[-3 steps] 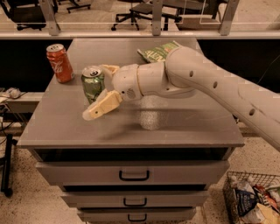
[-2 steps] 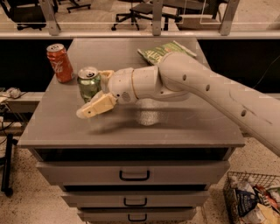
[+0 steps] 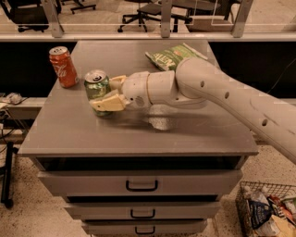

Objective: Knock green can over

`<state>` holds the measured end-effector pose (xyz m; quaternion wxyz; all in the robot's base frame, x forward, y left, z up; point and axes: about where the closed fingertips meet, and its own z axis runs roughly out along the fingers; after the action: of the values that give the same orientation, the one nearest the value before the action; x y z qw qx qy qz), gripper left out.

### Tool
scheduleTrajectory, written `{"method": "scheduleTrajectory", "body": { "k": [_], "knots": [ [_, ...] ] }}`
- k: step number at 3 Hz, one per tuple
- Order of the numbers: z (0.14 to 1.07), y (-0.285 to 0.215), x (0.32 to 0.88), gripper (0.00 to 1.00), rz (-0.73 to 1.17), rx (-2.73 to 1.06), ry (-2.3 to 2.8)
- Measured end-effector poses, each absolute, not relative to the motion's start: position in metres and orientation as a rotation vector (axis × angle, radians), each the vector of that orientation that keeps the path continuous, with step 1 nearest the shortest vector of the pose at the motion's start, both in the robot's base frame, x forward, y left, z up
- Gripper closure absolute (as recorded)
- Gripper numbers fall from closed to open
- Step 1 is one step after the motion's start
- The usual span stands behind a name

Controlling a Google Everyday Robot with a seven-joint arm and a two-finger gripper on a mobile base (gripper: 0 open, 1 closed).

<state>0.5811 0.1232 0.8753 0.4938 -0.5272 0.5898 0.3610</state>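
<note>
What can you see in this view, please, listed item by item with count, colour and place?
green metal soda can: one, green with a silver top, upright, left-centre of the tabletop
red-orange cola can: one, upright, back left corner
flat green snack bag: one, lying at the back edge
patch of light: one, pale, on the bare tabletop under the arm
grey drawer cabinet: one, three drawers with dark handles
wire basket: one, on the floor at lower right, holds packets
office chairs: several, dark, in the background
white robot arm: one, reaching in from the right
gripper: one, cream fingers open, one on either side of the green can
</note>
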Motion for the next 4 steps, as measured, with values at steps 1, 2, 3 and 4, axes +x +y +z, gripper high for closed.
{"method": "scheduleTrajectory", "body": {
  "k": [1,2,3,4],
  "knots": [
    [0.893,0.098,0.592,0.86,0.811,-1.265,1.432],
    [0.921,0.068,0.606,1.00,0.684,-1.333,1.436],
    [0.928,0.018,0.620,1.00,0.494,-1.499,1.501],
    [0.918,-0.020,0.623,1.00,0.347,-1.678,1.576]
  ]
}}
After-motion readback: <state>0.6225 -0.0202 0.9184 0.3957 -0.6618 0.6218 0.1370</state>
